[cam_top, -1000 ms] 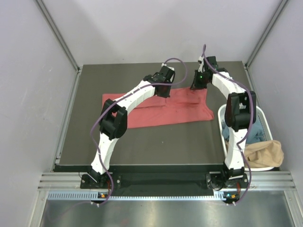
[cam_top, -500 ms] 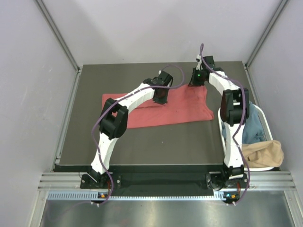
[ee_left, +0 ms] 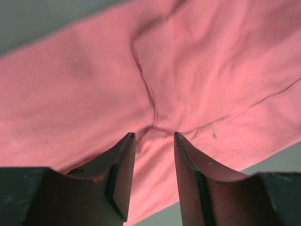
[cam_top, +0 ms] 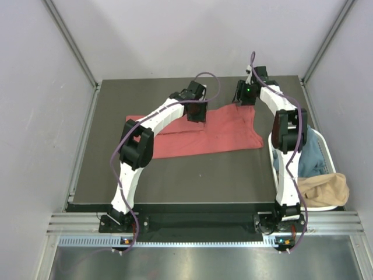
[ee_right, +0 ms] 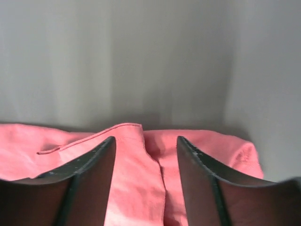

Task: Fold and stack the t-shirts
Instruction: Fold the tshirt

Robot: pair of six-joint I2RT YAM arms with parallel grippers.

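Since approx. a sec ago both jaw pairs have gone from shut to parted, and L gripper has barely shifted in top view.

Item 1: coral-red t-shirt lies spread on table, centre of frame, long axis left-right. Its left part shows a folded-over layer.

Item 2: L gripper sits over shirt's upper edge, mid-frame. Jaws apart, nothing between them. L wrist view shows creased cloth below the tips; contact w/ cloth cannot be told.

Item 3: R gripper is at shirt's upper right corner. R wrist view: jaws wide apart, shirt hem lying in the gap, not pinched.

Item 4: white basket at right edge of frame, beside R arm, holds blue t-shirt and tan t-shirt, the tan one draped over the near rim.
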